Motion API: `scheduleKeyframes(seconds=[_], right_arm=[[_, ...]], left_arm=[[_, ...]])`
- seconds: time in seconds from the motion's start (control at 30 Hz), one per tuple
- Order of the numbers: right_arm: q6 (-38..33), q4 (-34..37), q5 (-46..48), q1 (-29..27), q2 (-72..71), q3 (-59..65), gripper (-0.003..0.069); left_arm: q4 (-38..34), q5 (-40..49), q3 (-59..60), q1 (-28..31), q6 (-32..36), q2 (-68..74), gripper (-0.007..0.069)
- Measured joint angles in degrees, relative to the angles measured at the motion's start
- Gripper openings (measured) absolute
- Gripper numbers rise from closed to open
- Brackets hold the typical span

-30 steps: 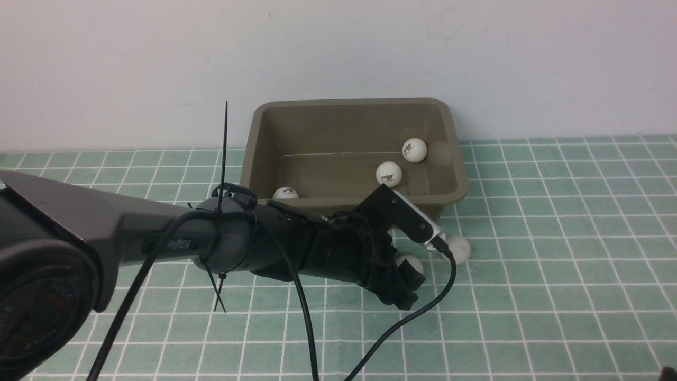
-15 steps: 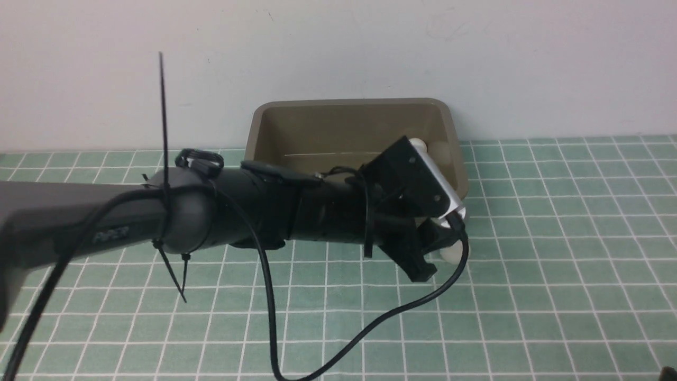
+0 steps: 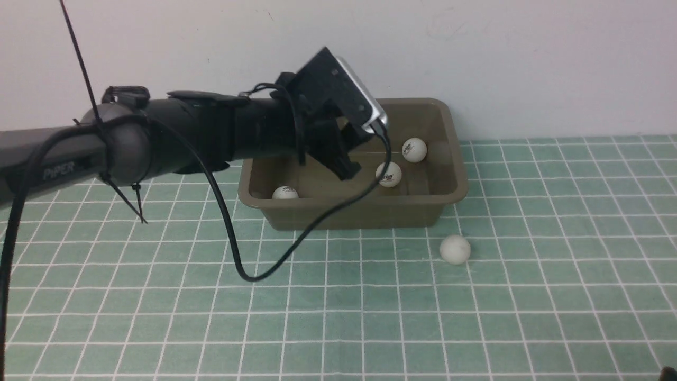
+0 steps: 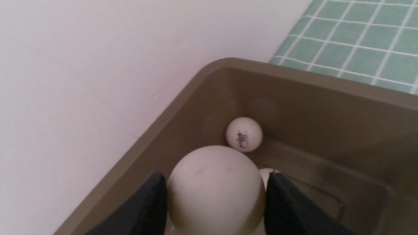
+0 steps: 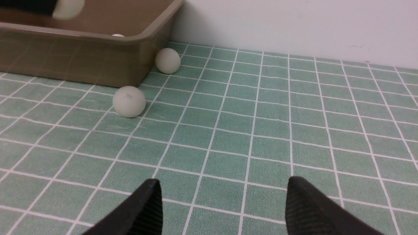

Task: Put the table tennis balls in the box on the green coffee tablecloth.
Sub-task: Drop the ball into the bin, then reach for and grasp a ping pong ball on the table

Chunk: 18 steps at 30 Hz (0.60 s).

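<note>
Your left fingers pinch a matte white ball over the olive-brown box at the table's far edge, three logo-printed balls inside, two loose balls on the green cloth beside it, right fingers spread, held ball hidden from front.

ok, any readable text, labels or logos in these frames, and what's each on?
"PiPER": pale lettering on the left arm, front view.
Dark logo on the right ball in the box: too blurred to read.
Logos on the middle ball and left ball: also unreadable.
Held ball, near loose ball and far loose ball on the tablecloth: no readable print.
</note>
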Motion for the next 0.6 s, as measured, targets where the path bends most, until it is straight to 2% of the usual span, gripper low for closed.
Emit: scheduleKeyframes(seconds=[0.07,0.17,0.23,0.37,0.6], right_arm=[[0.0,0.0,0.0,0.0,0.0,0.0,0.0462],[0.0,0.0,0.0,0.0,0.0,0.0,0.0462],[0.0,0.0,0.0,0.0,0.0,0.0,0.0462],[0.0,0.0,0.0,0.0,0.0,0.0,0.0462],[0.0,0.0,0.0,0.0,0.0,0.0,0.0462]], left_arm=[[0.06,0.25,-1.36,2.04,-3.29,1.42,0.0392],[0.14,-1.66,-1.61,3.53,-8.18,1.87,0.0523],[0.01,-4.57,-1.61,3.8,-10.11,1.67,0.0581],[0.01,-6.52,-1.0,3.8,-12.5,-0.06,0.0602],[0.01,-2.99,1.49,3.92,-18.23,-7.08,0.0561]])
